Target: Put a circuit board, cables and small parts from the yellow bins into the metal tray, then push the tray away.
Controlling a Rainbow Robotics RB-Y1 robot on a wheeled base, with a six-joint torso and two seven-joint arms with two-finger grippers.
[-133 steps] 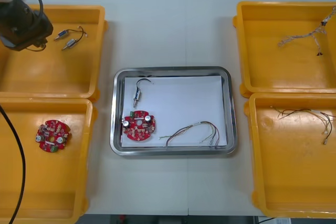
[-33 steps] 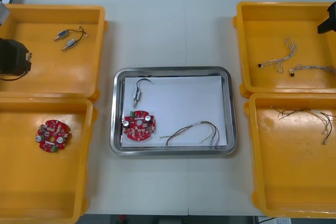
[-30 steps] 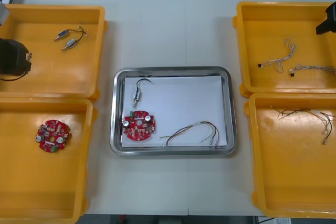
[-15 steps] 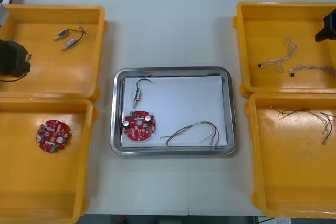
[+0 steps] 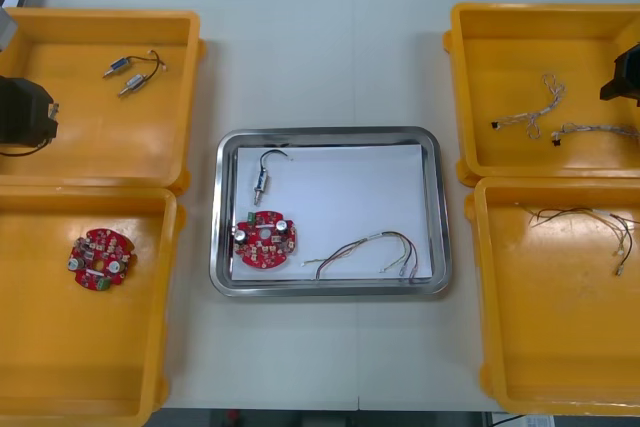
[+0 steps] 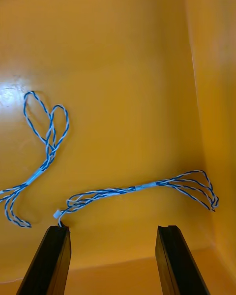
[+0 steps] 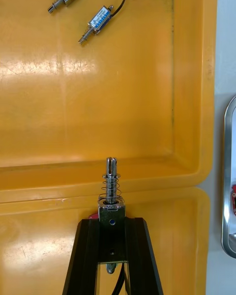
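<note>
Mid-worktop (image 5: 300, 67), the metal tray (image 5: 330, 135) already has a circuit board (image 5: 264, 240), a thin cable (image 5: 365, 247) and a small metal part (image 5: 261, 184). The left pincer (image 7: 112, 220) is clenched on a second metal part (image 7: 112, 187) over the left bins' meeting rims (image 7: 157, 177). Farther off, the right pincer (image 6: 112, 228) gapes empty just above a twisted blue and white cable (image 6: 137, 189). The push is yet to come.

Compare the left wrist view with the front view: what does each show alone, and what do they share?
Left wrist view, not front: the left gripper's jaws shut on a small metal part with a spring, by the near rim of the far left yellow bin. Front view, not left wrist: the shiny metal tray's white inside holding a thin looped cable and a wired small metal part; the right gripper over the far right yellow bin. Both: that left bin with two loose small metal parts, and the tray's rim.
</note>
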